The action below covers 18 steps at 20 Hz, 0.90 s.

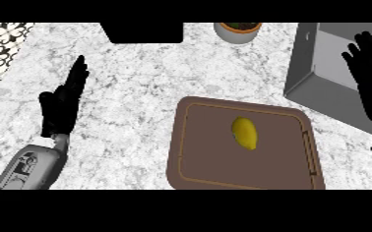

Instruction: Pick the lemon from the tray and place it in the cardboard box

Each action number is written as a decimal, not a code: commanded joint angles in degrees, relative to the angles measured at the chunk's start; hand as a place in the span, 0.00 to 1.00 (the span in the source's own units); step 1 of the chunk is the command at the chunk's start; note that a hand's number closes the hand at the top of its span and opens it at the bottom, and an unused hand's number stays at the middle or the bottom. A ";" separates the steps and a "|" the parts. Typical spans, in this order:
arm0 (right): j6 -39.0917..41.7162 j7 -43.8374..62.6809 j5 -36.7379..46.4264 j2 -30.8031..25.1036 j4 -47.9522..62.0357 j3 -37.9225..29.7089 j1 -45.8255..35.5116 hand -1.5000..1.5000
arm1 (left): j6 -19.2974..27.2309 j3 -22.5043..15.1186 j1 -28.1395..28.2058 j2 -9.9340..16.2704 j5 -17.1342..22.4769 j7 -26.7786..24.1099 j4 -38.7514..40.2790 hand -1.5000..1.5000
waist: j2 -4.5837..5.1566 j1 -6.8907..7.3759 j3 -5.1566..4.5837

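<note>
Head view of a marble counter (145, 88). A yellow lemon (245, 133) lies on a brown tray (196, 162) at about five o'clock in the view. The lemon's long axis runs nearly from twelve to six o'clock, its upper tip leaning slightly toward eleven and its lower tip toward five. It sits a little toward the tray's one o'clock side and is the only thing on the tray, clear of the raised rim on every side. A grey box (312, 73) stands at two to three o'clock, just beyond the tray's upper right corner; its inside cannot be made out. The right hand (361, 73) shows at the three o'clock edge, over the box, fingers straight and pointing to twelve, holding nothing. The left hand (62, 103) shows at nine o'clock, fingers extended toward twelve, likewise released, well apart from the tray. A potted plant (237, 31) and a dark rectangular object (141, 32) stand at the twelve o'clock edge.
</note>
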 commanded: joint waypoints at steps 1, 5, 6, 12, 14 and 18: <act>-4.75 0.97 5.33 2.89 -2.75 2.95 3.27 0.00 | -1.97 -3.16 1.62 -2.08 -1.53 0.07 -3.32 0.50 | -0.90 1.29 1.00; -17.94 3.76 17.37 11.74 -5.03 16.48 9.58 0.00 | -9.23 -6.39 -2.50 -0.54 -0.72 -1.11 -3.88 0.50 | -0.91 0.68 0.88; -19.97 3.39 19.98 13.52 -5.88 19.79 12.81 0.00 | -10.40 -6.75 -3.28 0.23 -0.63 -0.77 -4.93 0.50 | -1.14 0.08 0.85; -22.46 1.50 44.47 -2.95 1.88 24.99 15.81 0.00 | -11.07 -9.31 -1.44 -2.35 -0.14 -1.28 -4.48 0.50 | -0.84 -0.26 0.24; -26.17 4.04 52.54 -3.61 1.04 27.96 17.40 0.00 | -11.33 -9.60 -0.49 -2.08 0.17 -0.22 -5.73 0.50 | -1.47 0.24 0.40; -26.14 15.66 66.28 -5.09 -6.66 32.20 19.06 0.00 | -10.54 -10.12 1.35 -2.96 -0.43 -0.96 -4.97 0.50 | -1.84 -0.73 0.29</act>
